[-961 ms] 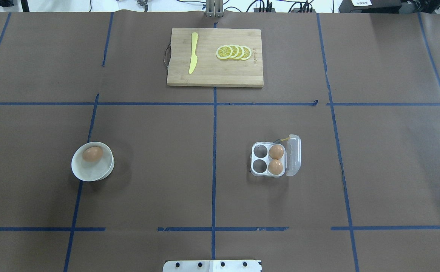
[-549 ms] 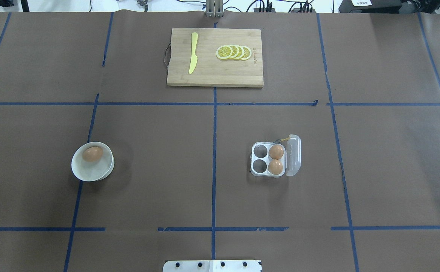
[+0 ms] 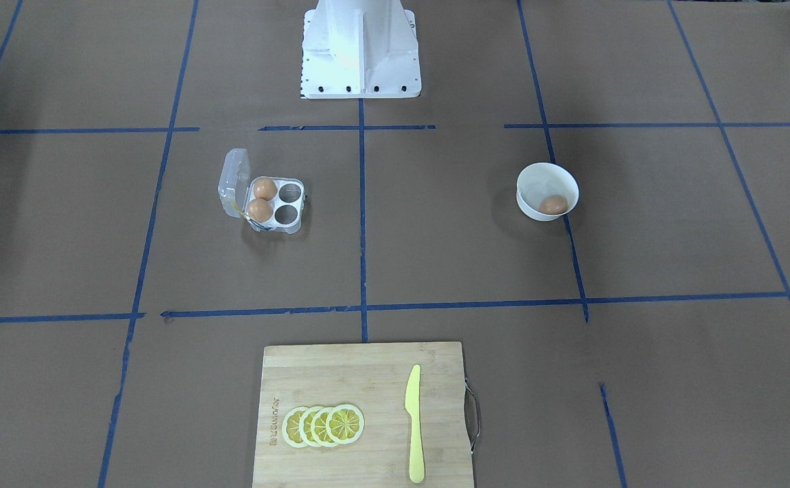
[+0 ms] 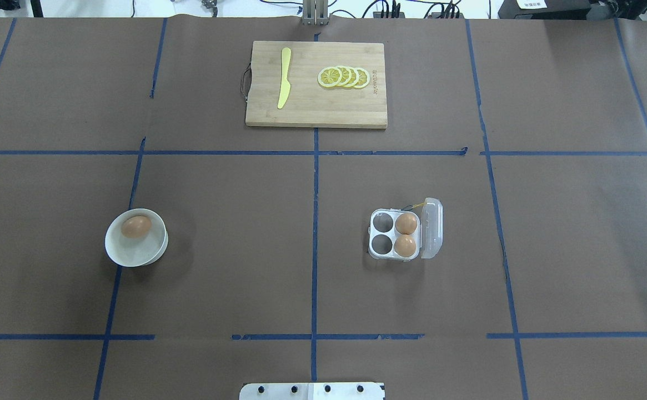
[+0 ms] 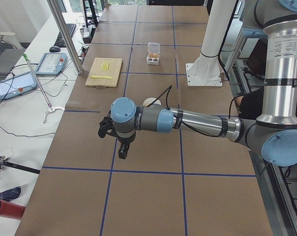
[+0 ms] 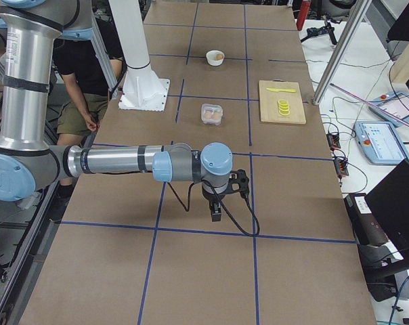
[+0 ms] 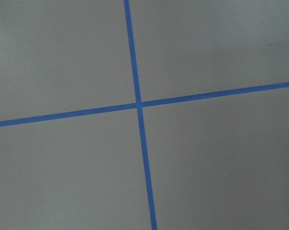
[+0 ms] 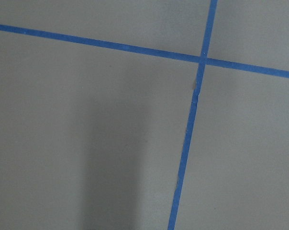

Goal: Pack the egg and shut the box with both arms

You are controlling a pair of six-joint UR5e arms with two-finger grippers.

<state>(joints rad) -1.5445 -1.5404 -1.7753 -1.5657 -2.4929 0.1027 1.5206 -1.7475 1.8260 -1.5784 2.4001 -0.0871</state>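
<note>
Orange-brown egg (image 4: 136,226) in white bowl (image 4: 134,253), well apart from left hand (image 5: 122,153)

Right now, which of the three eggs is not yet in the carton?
The egg lying alone in the white bowl. The other two eggs sit in the cells of the carton next to its open lid.

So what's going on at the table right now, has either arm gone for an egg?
Nothing is being handled yet. The left gripper and the right gripper hang over the table at its opposite ends, far from the work; whether they are open or shut cannot be told. One egg lies in the white bowl. The box stands open, its lid folded back, with two more eggs in the cells nearest the lid and two cells empty.
</note>
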